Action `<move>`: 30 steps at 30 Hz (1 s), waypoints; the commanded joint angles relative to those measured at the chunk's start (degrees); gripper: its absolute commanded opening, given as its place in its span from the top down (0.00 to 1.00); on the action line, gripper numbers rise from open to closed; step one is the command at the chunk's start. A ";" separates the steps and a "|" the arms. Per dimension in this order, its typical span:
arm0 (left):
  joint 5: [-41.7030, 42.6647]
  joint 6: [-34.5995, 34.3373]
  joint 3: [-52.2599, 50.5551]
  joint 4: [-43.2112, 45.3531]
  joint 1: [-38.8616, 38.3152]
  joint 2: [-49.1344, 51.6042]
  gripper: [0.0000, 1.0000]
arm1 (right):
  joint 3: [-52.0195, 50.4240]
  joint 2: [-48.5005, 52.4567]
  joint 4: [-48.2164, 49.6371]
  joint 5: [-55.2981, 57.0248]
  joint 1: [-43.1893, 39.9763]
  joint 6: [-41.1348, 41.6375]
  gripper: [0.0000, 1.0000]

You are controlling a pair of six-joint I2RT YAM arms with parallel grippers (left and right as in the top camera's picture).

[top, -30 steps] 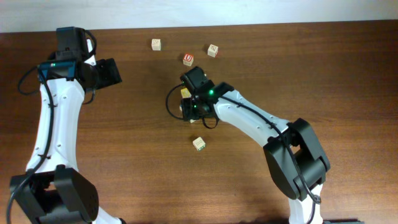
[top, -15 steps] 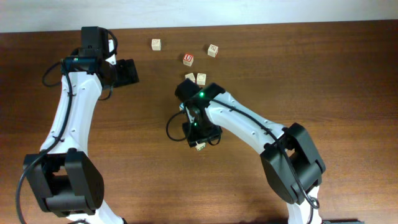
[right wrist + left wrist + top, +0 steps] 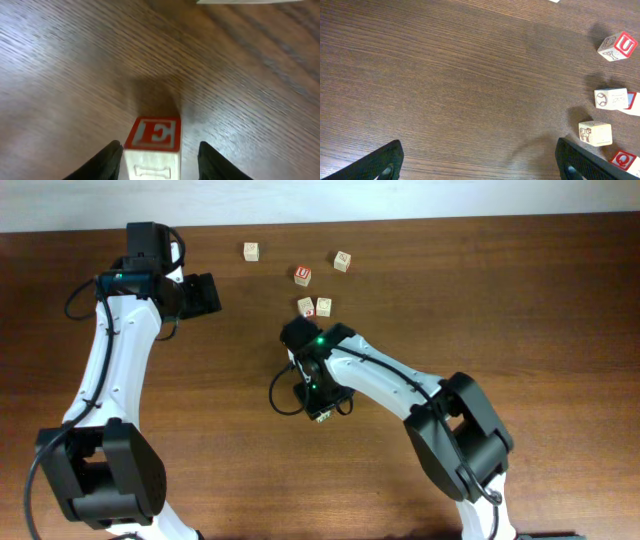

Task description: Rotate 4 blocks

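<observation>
Blocks of this kind, small pale wooden alphabet cubes, look light, rigid and hard-edged, and probably a little slick on the polished table [image 3: 60, 75]. They are best pinched squarely on two opposite flat sides, low on the body.

The red "E" block [image 3: 152, 134] sits directly between the right gripper's [image 3: 160, 150] fingers, with its lettered face toward the wrist. The jaws stand partway apart, with bare wood showing beside one finger, and nothing is clamped yet.

The left gripper [image 3: 477, 152] is spread wide and empty. A red "U" cube [image 3: 618, 46] lies well off beyond one of its fingertips.
</observation>
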 commanded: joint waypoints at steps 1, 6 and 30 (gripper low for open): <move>-0.37 -0.15 1.27 -0.26 0.24 0.13 0.05 | -0.52 0.24 0.15 -0.28 0.11 -0.59 0.61; -0.37 -0.15 1.27 -0.24 0.24 0.13 0.05 | -0.52 0.24 0.44 5.81 -1.09 7.45 0.76; -0.15 -0.15 1.27 -1.99 0.17 0.13 0.04 | 0.33 0.22 3.80 5.09 -15.41 13.97 0.53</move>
